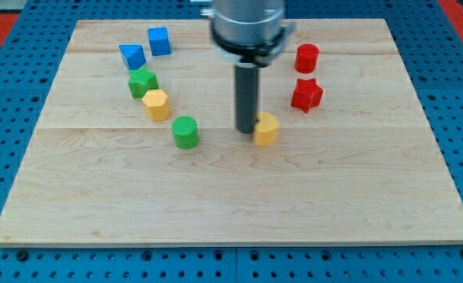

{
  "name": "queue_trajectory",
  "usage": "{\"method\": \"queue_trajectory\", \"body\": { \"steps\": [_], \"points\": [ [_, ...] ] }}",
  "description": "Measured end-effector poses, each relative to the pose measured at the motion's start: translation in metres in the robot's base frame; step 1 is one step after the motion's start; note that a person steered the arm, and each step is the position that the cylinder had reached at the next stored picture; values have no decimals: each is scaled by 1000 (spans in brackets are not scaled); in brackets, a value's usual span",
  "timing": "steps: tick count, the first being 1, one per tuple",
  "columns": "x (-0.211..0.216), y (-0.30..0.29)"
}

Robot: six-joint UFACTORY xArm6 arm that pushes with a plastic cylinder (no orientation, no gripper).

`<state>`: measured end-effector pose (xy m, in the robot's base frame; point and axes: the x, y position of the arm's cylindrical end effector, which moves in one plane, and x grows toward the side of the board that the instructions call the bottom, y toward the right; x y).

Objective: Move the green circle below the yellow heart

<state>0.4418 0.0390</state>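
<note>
1. So, no pincer on this rig, meaning there's no open or closed to report: just my dark rod, and my tip (247, 130) sits on the pale wooden board (372, 181) touching or just beside the left face of the small yellow heart-ish block (267, 128). Can't tell if there's actual contact; the rod hides that edge.

2. The green round cylinder block (185, 131) (the thing I have to move) is off to the view's left of my tip, clearly apart, at about the same height in the view as the yellow heart. So it's beside the heart, not below it. Task not done.

3. Why the layout matters: my tip is between the two, so I'd guess I need to circle around to the green circle's left or top side and shove it right and down.

4. Risk: nudging the heart while I'm this close.

5. Bystanders up top-left: two blue blocks (145, 49), a green star-ish block (142, 82), a yellow hexagon block (157, 104). On the right: a red cylinder (306, 57) and a red star-ish block (306, 94).
</note>
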Motion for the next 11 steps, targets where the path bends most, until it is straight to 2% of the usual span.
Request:
{"method": "queue_trajectory", "body": {
  "steps": [1,2,3,4,5,6,7,9,10,11],
  "points": [
    [1,33],
    [12,-4],
    [46,-36],
    [96,-42],
    [90,-139],
    [26,-173],
    [-4,-172],
    [6,-93],
    [12,-90],
    [50,-58]
  ]
}}
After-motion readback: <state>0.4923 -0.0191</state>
